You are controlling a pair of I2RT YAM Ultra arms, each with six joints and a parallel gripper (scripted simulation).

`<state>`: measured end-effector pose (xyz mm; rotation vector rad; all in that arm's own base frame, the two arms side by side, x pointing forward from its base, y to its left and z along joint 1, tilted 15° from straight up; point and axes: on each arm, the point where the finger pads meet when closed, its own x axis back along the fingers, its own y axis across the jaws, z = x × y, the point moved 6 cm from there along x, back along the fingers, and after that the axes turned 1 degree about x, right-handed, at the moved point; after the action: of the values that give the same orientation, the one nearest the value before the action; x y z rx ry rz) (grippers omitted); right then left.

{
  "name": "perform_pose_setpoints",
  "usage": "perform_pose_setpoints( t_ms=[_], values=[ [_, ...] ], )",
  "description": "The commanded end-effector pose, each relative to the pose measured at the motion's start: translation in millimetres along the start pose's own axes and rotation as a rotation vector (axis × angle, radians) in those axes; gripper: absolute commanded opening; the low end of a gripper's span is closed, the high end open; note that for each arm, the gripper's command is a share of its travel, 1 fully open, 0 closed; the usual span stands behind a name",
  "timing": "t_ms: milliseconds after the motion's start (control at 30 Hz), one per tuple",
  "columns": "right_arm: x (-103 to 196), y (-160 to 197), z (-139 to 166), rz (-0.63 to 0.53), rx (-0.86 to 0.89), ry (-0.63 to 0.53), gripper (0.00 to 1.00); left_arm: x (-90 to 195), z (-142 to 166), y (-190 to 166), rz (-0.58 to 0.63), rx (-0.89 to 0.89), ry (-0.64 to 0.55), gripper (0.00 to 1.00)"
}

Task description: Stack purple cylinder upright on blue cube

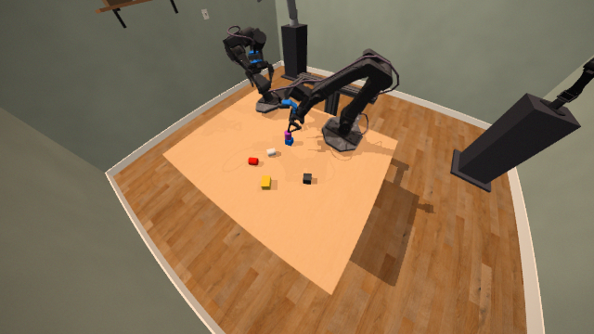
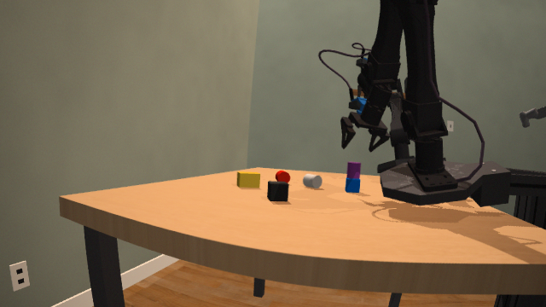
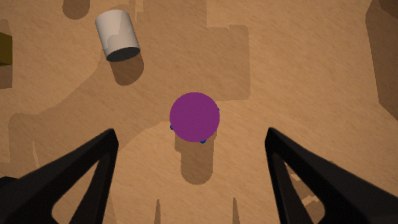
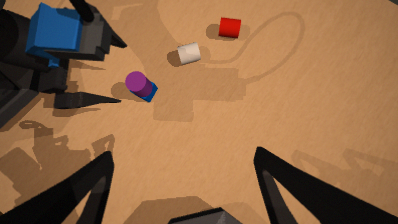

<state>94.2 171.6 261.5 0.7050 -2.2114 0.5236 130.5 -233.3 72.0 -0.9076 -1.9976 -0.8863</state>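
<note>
The purple cylinder [image 1: 288,134] stands upright on the blue cube [image 1: 289,141] near the back of the table. Both also show in the exterior view, the cylinder [image 2: 353,169] on top of the cube [image 2: 352,185]. My left gripper [image 2: 363,134] is open and empty, hovering straight above the stack with a clear gap. In the left wrist view the cylinder's round top [image 3: 194,117] hides almost all of the cube, between the spread fingers. My right gripper [image 4: 186,155] is open and empty, higher up, looking down at the stack [image 4: 140,85] and the left gripper [image 4: 117,72].
A white cylinder [image 1: 271,151] lies on its side close to the stack. A red cylinder [image 1: 252,160], a yellow block [image 1: 265,182] and a black cube [image 1: 307,178] lie further forward. The left arm's base [image 2: 426,183] stands just beside the stack.
</note>
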Motion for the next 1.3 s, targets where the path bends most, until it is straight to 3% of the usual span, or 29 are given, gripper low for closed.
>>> perform_pose_setpoints(
  t_ms=[0,267,667,1267],
  values=[
    [30.9,-2.8,2.0,0.030,-0.017,-0.053,1.00,2.3,0.5,2.8,0.006,0.051,-0.044,1.00],
    [54.4,9.0,10.5,-0.037,0.067,-0.102,1.00,2.5,3.6,4.4,0.004,0.063,-0.048,1.00],
    [99.2,37.9,33.8,-0.286,0.304,-0.203,1.00,2.5,7.5,5.2,0.002,0.063,-0.039,1.00],
    [100.2,38.7,34.6,-0.294,0.311,-0.205,1.00,2.5,4.4,4.0,0.001,0.053,-0.041,1.00]
  ],
)
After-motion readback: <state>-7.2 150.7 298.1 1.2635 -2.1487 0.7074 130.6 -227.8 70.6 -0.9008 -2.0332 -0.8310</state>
